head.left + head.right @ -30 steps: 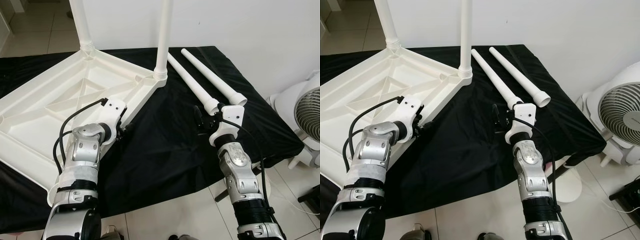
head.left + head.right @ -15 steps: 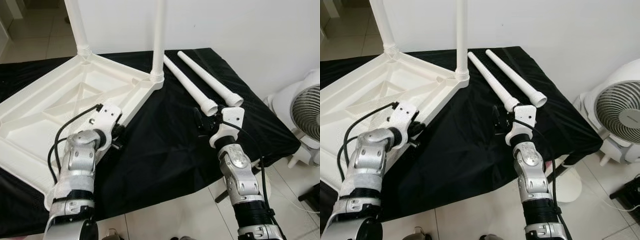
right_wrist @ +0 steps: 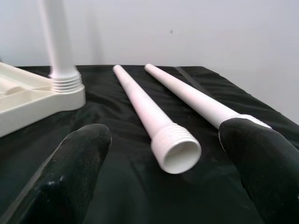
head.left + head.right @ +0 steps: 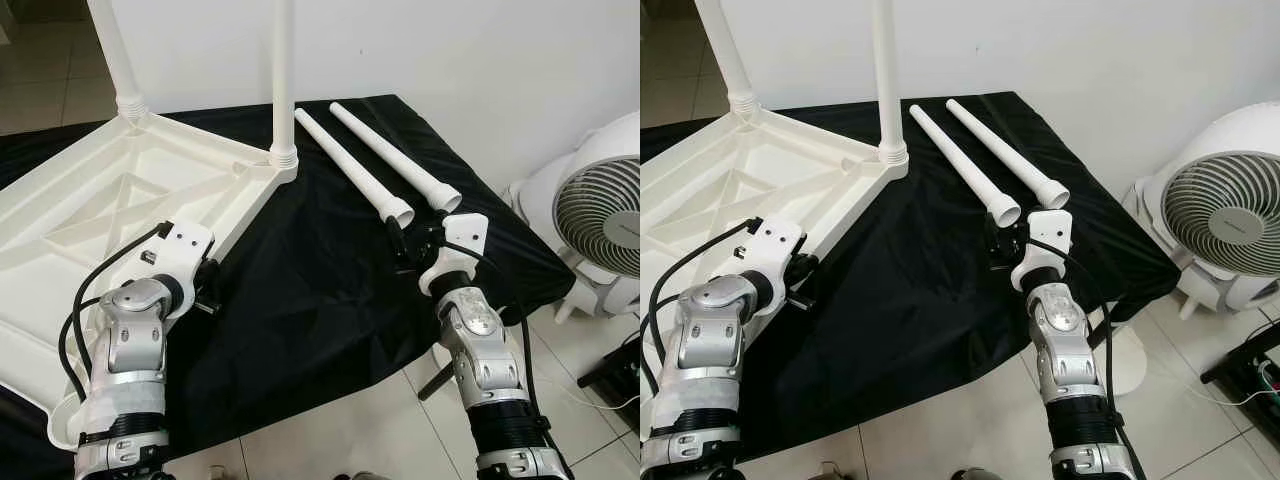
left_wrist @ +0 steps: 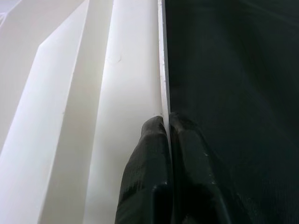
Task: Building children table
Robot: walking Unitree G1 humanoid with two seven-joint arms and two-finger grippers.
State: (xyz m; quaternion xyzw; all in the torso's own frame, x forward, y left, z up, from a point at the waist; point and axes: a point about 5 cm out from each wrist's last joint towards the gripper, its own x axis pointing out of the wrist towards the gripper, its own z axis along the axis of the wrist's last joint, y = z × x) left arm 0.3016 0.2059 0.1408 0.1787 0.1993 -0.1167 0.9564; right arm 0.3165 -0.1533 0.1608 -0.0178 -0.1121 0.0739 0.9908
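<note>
Your left claw (image 5: 167, 135) was clenched on the thin rim of the upturned white tabletop (image 4: 90, 215), which lay on the black-draped desk (image 4: 300, 270) with two legs (image 4: 283, 80) already standing in its far corners. Your right claw (image 3: 163, 168) was spread wide, its fingers (image 3: 79, 158) on either side of the threaded open end of the nearer loose leg (image 4: 350, 170). The second loose leg (image 4: 395, 160) lay just beside it, and a white fan (image 4: 600, 215) stood on the floor to the right.
</note>
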